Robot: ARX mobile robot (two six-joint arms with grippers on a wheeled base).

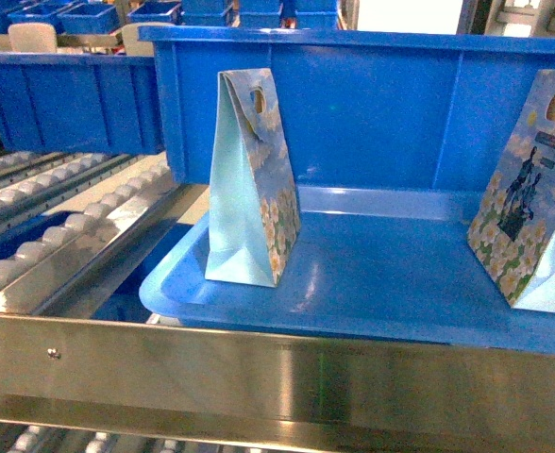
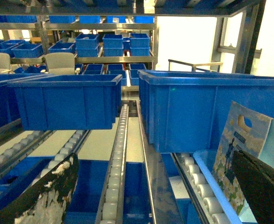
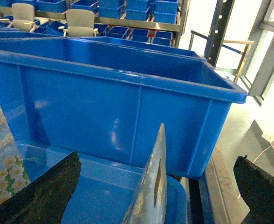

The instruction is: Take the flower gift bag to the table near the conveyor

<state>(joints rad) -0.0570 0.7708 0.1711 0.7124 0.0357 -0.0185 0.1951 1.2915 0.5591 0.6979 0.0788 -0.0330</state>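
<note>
Two flower gift bags stand upright on the blue tray (image 1: 372, 283): the left bag (image 1: 254, 179) and the right bag (image 1: 532, 198), well apart. Both end effectors, left (image 2: 151, 196) and right (image 3: 158, 196), have their fingers spread apart, holding nothing. The right one straddles the right bag edge-on; closing carelessly could crumple the thin paper or tip it against the bin (image 1: 372, 94) behind.

a shiny blue tray (image 1: 372, 283) sits in front of a large blue bin (image 1: 372, 104). another blue bin (image 2: 67, 100) stands to its left. smaller blue bins (image 2: 111, 44) fill the far shelves, near two beige chairs (image 3: 81, 21).
</note>
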